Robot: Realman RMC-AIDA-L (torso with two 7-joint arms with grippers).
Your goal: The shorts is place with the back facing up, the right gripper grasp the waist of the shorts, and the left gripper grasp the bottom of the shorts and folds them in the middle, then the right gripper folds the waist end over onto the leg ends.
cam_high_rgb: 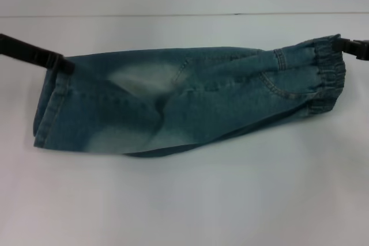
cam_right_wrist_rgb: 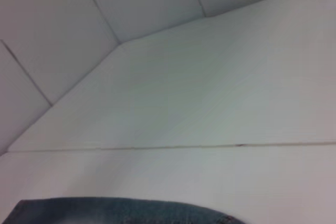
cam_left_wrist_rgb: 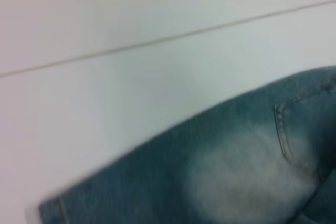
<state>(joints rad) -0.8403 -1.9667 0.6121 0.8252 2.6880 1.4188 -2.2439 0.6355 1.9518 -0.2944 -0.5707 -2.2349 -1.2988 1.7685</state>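
Observation:
The blue faded denim shorts [cam_high_rgb: 190,96] lie doubled lengthwise across the white table, stretched between both arms. The puckered elastic waist [cam_high_rgb: 328,73] is at the right and the straight leg hems [cam_high_rgb: 49,108] are at the left. My left gripper [cam_high_rgb: 64,64] is shut on the far corner of the leg hems. My right gripper [cam_high_rgb: 346,44] is shut on the far corner of the waist. A pale bleached patch [cam_high_rgb: 144,76] and a back pocket seam show on top. The left wrist view shows the shorts [cam_left_wrist_rgb: 236,166] close up. The right wrist view shows only an edge of the shorts [cam_right_wrist_rgb: 121,211]. Neither wrist view shows fingers.
The white table [cam_high_rgb: 184,200] runs wide in front of the shorts. Behind them a thin seam line [cam_high_rgb: 184,14] runs across the table top. Nothing else stands on the surface.

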